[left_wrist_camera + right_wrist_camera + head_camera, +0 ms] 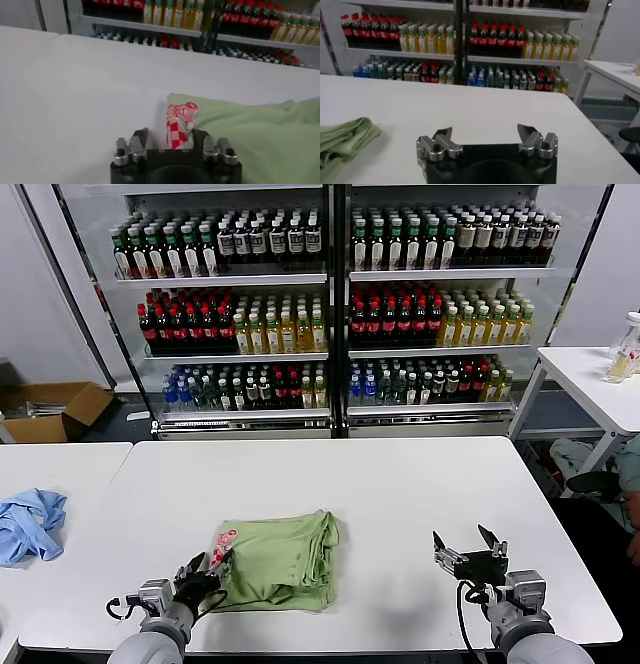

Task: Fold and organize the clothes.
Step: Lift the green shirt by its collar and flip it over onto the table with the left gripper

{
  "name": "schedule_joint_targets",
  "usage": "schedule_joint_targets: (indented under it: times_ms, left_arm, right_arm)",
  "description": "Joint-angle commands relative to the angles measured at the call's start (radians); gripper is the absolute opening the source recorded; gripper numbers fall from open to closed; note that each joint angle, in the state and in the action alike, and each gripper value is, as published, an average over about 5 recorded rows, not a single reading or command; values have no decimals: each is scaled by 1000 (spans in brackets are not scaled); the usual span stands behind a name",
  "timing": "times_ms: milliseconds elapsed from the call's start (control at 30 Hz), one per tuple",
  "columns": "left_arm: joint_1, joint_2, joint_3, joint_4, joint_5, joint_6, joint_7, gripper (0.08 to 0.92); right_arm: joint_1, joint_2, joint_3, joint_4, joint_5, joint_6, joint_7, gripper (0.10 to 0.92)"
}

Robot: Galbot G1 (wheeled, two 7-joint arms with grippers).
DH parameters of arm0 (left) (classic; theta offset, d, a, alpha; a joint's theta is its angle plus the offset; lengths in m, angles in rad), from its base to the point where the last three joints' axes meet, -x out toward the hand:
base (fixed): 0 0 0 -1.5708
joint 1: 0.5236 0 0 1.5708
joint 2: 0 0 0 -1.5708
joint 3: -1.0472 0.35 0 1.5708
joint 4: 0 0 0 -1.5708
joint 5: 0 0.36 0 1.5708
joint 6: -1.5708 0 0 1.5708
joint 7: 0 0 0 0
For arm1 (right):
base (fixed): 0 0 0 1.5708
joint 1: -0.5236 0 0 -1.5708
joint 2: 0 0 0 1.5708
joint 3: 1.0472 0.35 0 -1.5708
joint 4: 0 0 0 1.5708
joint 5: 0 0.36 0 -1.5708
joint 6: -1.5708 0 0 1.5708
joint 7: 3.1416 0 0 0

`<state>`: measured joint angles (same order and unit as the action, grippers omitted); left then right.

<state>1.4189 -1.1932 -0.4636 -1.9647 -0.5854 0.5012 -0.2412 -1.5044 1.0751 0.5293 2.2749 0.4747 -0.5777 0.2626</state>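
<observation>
Folded shirt (283,560), lower centre worktop (400,494); left end effector (205,570) closing on its printed corner; right end effector (468,552) wide, lower right.

No legible text, brand, number or sign anywhere. Bottle labels in the far cooler (330,304): coloured bands only, too small to read. Chest graphic (179,125) on the green shirt (285,559), near left on the bench (400,494): red-and-white checked print with a pink figure, no lettering made out. Cardboard box (50,409) at far left: unmarked on the faces shown.
</observation>
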Motion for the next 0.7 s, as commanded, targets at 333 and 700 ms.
schedule_joint_targets:
  times_ms: [333,700]
  left_arm:
    - [-1,-16,-8,31,4,-41,87,282]
    - [71,171,-440,-215,-374,66,125,111]
  right_arm:
    - [2,-4,-6,7,0,0,3,823]
    - [24,-2,-11,3,5,0,2,823]
